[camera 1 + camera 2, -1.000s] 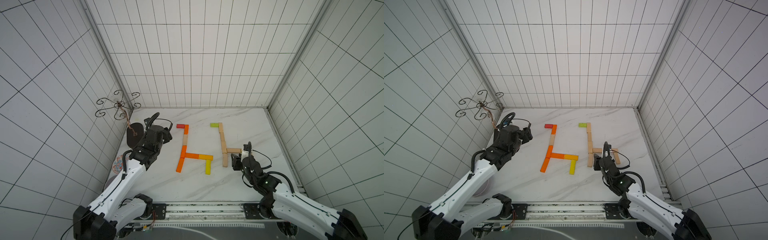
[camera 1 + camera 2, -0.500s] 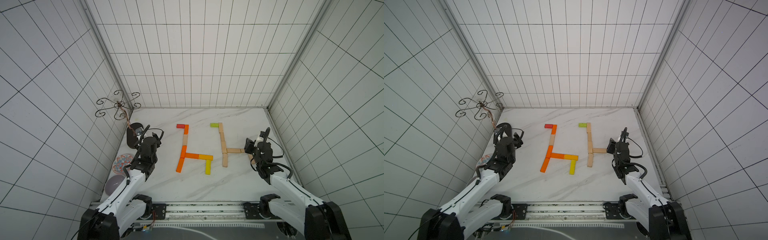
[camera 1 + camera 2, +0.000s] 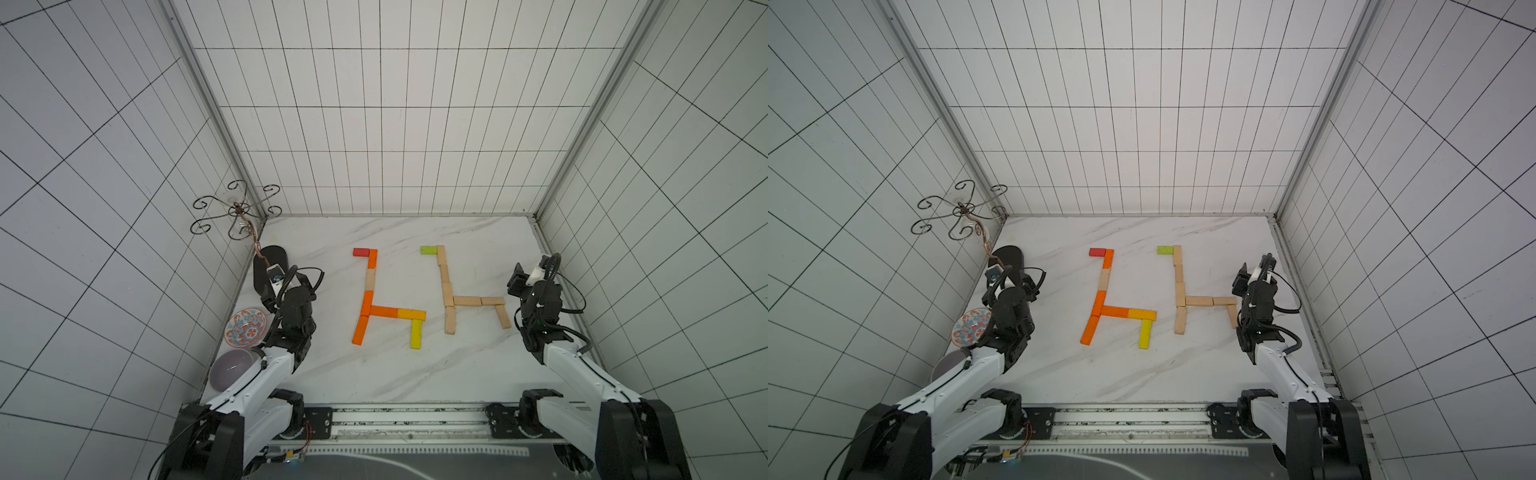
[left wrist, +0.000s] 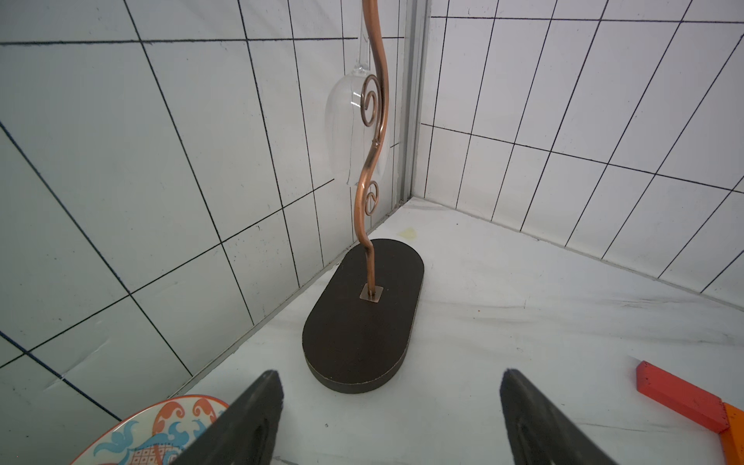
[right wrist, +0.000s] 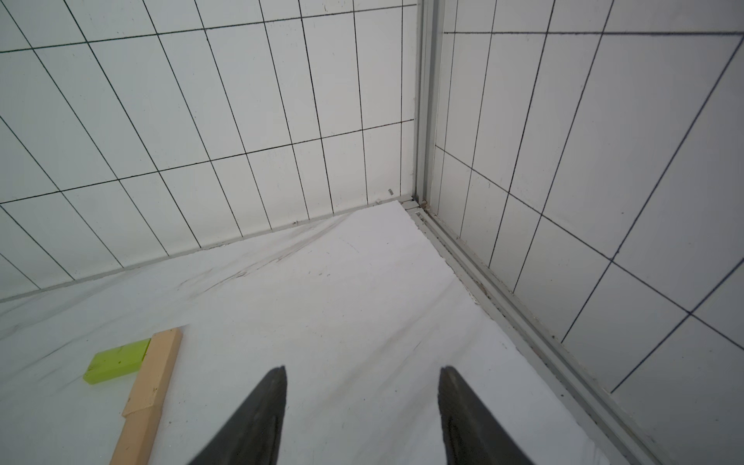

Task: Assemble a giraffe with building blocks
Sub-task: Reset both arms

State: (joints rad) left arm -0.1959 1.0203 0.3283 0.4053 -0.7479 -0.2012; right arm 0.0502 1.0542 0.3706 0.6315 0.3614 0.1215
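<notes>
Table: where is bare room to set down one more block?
Free: the marble from the feet of the orange giraffe and pale giraffe to the front rail, and from their heads to the back wall. Narrow: the strip between them. Crowded: the left edge, with stand base, plate and bowl.

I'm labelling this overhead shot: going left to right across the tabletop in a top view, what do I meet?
plate → orange-yellow giraffe → pale giraffe → right gripper
</notes>
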